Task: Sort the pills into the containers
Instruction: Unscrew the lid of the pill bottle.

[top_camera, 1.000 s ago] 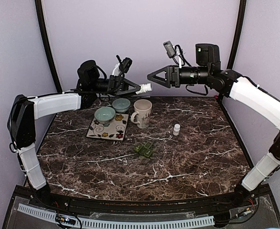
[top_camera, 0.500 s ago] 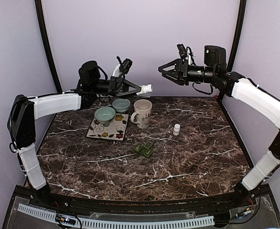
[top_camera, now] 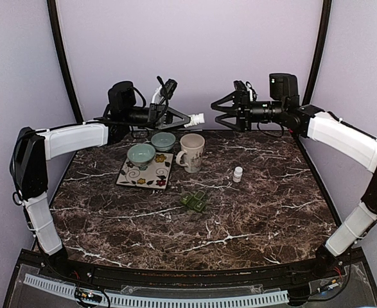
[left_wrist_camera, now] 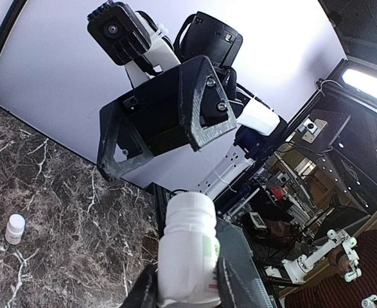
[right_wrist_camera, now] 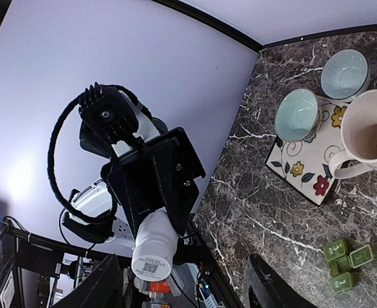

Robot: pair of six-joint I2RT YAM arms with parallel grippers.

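My left gripper (top_camera: 187,119) is shut on a white pill bottle (top_camera: 196,119), held level in the air above the cream mug (top_camera: 191,151), cap end pointing right. In the left wrist view the bottle (left_wrist_camera: 187,250) sits between the fingers (left_wrist_camera: 236,282). My right gripper (top_camera: 221,114) faces it, open, a short gap from the cap. From the right wrist the bottle (right_wrist_camera: 155,250) lies ahead of the spread fingers (right_wrist_camera: 271,285), untouched. No loose pills show. A green pill organiser (top_camera: 194,201) lies mid-table.
Two pale blue bowls (top_camera: 141,154) (top_camera: 163,140) stand left of the mug, the front one on a floral tile (top_camera: 144,174). A small white bottle (top_camera: 238,174) stands upright to the right of the mug. Purple walls close the back and sides.
My right gripper has turned at the wrist, dropped to the bottle's height and spread its fingers a little wider. The left arm and its bottle have stayed put.
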